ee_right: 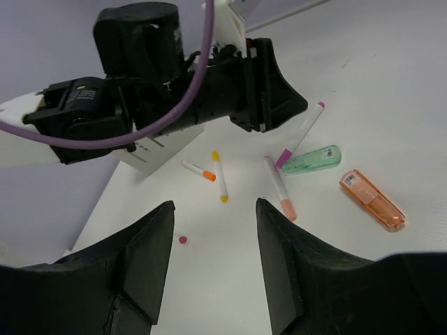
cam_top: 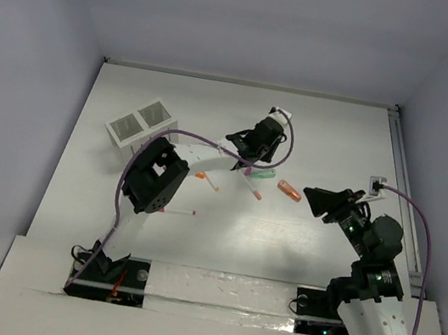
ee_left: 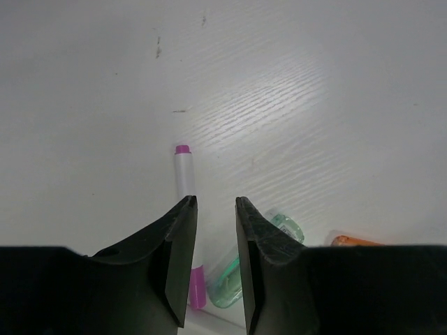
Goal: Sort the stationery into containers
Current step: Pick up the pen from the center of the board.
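My left gripper (cam_top: pixel 246 161) (ee_left: pixel 215 200) is open with a narrow gap and holds nothing. It hovers over a white pen with a magenta cap (ee_left: pixel 184 171) (ee_right: pixel 300 136) that lies on the table. A translucent green capsule (cam_top: pixel 262 175) (ee_left: pixel 286 225) (ee_right: pixel 312 160) lies beside that pen, and an orange capsule (cam_top: pixel 290 191) (ee_right: pixel 372 200) to its right. My right gripper (cam_top: pixel 317 202) (ee_right: pixel 215 204) is open and empty, above the table to the right of the orange capsule. The white two-compartment box (cam_top: pixel 143 122) stands at the back left.
A peach-capped pen (ee_right: pixel 279 188), a yellow-capped pen (ee_right: pixel 220 176) and an orange-capped pen (ee_right: pixel 199 170) lie loose mid-table. Another pen with a pink end (cam_top: pixel 178 211) lies by the left arm's elbow (cam_top: pixel 153 177). White walls close off the table's back and sides.
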